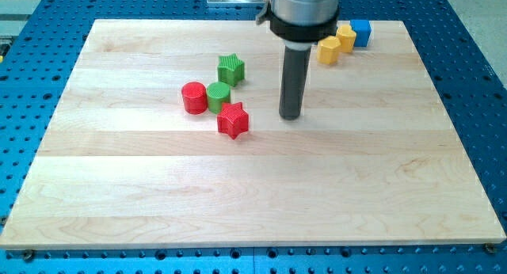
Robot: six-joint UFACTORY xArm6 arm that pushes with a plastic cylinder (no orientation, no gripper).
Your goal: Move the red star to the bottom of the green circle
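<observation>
The red star lies on the wooden board, just below and slightly right of the green circle, touching or nearly touching it. A red circle sits against the green circle's left side. My tip rests on the board to the right of the red star, with a gap of about a block's width between them. The rod rises from the tip toward the view's top.
A green star sits above the green circle. Two yellow blocks and a blue block cluster near the board's top right edge. The wooden board lies on a blue perforated table.
</observation>
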